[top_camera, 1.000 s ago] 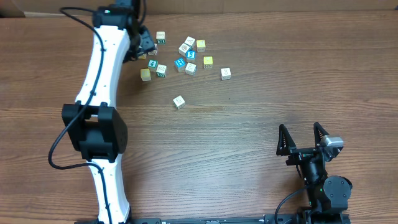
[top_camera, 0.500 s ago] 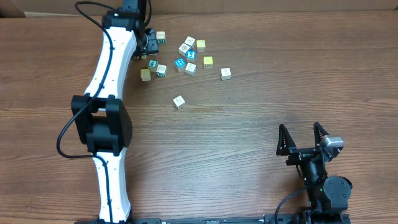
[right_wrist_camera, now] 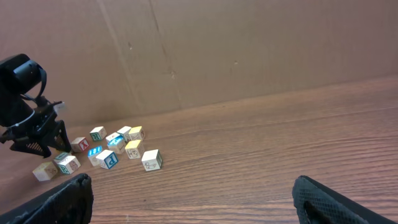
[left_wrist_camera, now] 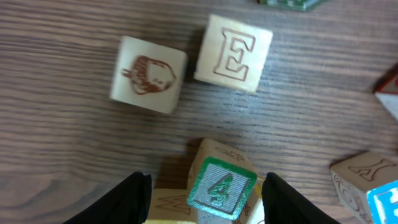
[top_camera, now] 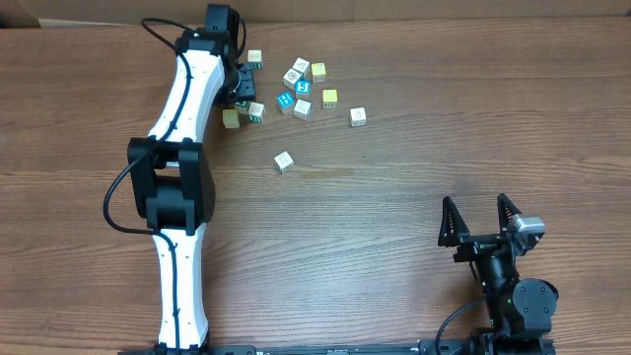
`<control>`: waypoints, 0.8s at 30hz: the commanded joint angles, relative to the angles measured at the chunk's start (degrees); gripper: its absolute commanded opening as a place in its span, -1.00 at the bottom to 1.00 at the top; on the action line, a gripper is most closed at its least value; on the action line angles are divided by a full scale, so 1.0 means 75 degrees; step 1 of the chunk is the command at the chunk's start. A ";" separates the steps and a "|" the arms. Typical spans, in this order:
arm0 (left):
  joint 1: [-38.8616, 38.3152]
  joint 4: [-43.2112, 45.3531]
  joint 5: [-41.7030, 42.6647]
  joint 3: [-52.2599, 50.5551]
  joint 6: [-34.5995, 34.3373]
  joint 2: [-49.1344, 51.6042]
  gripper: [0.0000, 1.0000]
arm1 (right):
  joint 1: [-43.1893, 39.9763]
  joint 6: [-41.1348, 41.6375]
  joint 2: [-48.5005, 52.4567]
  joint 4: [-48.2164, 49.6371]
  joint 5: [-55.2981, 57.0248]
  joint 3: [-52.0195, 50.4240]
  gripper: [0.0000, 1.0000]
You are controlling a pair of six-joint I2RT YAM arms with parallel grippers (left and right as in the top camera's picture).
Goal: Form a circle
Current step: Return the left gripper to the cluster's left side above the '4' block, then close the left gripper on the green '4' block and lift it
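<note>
On the left side of the wooden table [top_camera: 414,158] my white left arm [top_camera: 187,99] is stretched right out, its wrist up by the back edge. The right arm [top_camera: 513,286] sits folded at the near right corner, well apart from everything.

Right gripper [top_camera: 475,203] — jaws spread wide, nothing between them. Its own camera looks across bare wood at the cubes from a distance.

Left gripper [top_camera: 240,91] is down among the leftmost cubes of the scatter. From its wrist camera I see both black fingers [left_wrist_camera: 134,196] standing partway apart with a green-faced "4" cube [left_wrist_camera: 221,186] between them. That cube overlaps a plain wooden cube [left_wrist_camera: 214,151] behind it. One finger looks just beside the cube's edge and the other shows a sliver of gap — whether they actually pinch it I cannot tell.

Beyond the fingers lie an acorn cube [left_wrist_camera: 149,74] and an "E" cube [left_wrist_camera: 233,53], side by side but not touching, flat on the wood.

The circle [top_camera: 294,77], that tight knot of white-faced cubes with a teal one, sits just right of the left gripper near the back edge. Yellow cubes [top_camera: 329,98] lie beside it. One lone cube [top_camera: 284,162] lies toward the table's middle, apart from the rest.
</note>
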 commanded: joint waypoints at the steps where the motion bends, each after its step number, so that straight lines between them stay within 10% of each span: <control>1: -0.0012 0.0009 0.0350 0.0122 0.0530 0.0172 0.11 | 0.0041 0.0023 -0.0064 0.0041 0.0070 -0.0073 1.00; 24: -0.0085 0.0443 0.0140 -0.0385 0.0455 0.0172 -0.07 | 0.0041 0.0023 -0.0064 0.0041 0.0070 -0.0073 1.00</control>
